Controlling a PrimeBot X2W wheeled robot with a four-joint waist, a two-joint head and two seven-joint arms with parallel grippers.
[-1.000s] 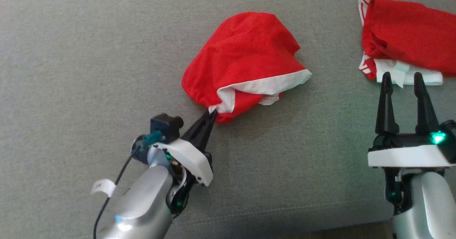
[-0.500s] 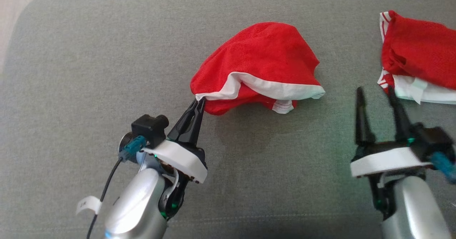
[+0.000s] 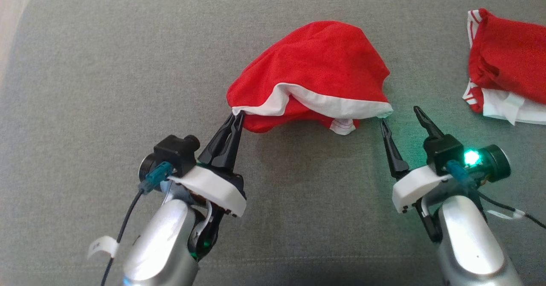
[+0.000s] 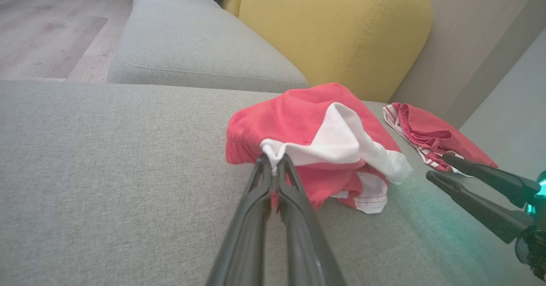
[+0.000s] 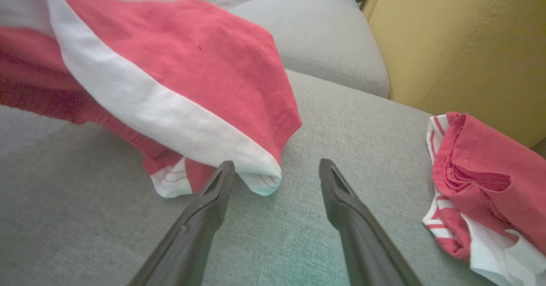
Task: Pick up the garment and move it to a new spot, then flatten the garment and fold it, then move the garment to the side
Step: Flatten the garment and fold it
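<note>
Clamped shut with the left fingers (image 3: pixel 225 143) on the white-hemmed near corner of the red garment (image 3: pixel 315 64), bunched mid-cushion on the grey sofa (image 3: pixel 106 85); spread wide and empty with the right fingers (image 3: pixel 391 149), just beside the hem's other corner; farther right, well apart, a striped red heap (image 3: pixel 507 60) lying crumpled.

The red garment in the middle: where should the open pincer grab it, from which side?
Probably the white band's free corner, approached low from the robot's right. It juts clear of the bunched red garment, opposite the end the left pincer pinches, and the open right pincer faces it.
</note>
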